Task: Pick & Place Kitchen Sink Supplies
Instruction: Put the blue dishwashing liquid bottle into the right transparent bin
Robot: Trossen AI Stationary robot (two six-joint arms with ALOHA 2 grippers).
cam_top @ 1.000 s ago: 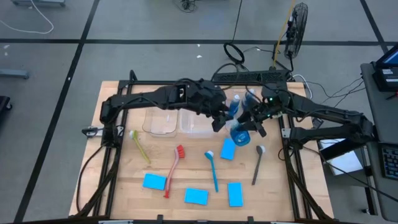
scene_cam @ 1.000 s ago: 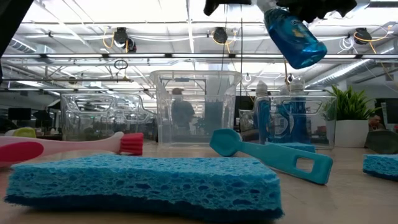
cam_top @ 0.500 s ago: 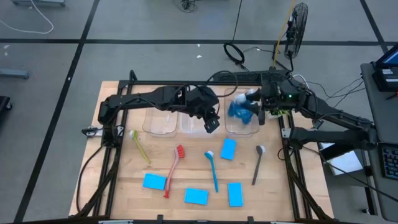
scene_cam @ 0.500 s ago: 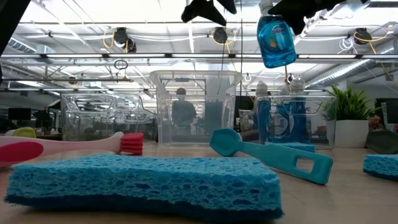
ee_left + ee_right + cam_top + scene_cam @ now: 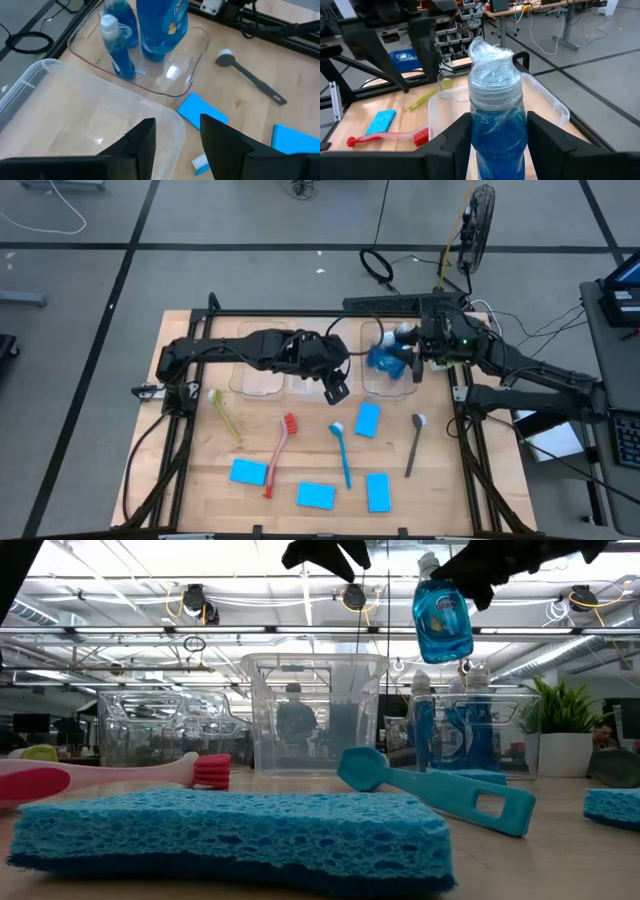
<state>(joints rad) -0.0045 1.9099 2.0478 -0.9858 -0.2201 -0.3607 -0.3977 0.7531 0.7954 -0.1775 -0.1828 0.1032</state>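
Four sponges [image 5: 315,495] scattered low centre, brushes [image 5: 341,453] mixed in above them. Further up, left gripper [image 5: 337,389] empty, fingers apart, over the middle bin [image 5: 305,380]. Right gripper [image 5: 414,362] clamped on a blue bottle [image 5: 384,360], above the right bin [image 5: 402,388].

The held bottle [image 5: 497,135] is cut off below its shoulder; the sponge [image 5: 295,140] beside the grey brush [image 5: 250,76] runs off-frame.

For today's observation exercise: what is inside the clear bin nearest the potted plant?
The clear bin holds blue bottles with grey caps, standing upright. The right gripper holds another bottle above it. The exact count is unclear because the bottles overlap.
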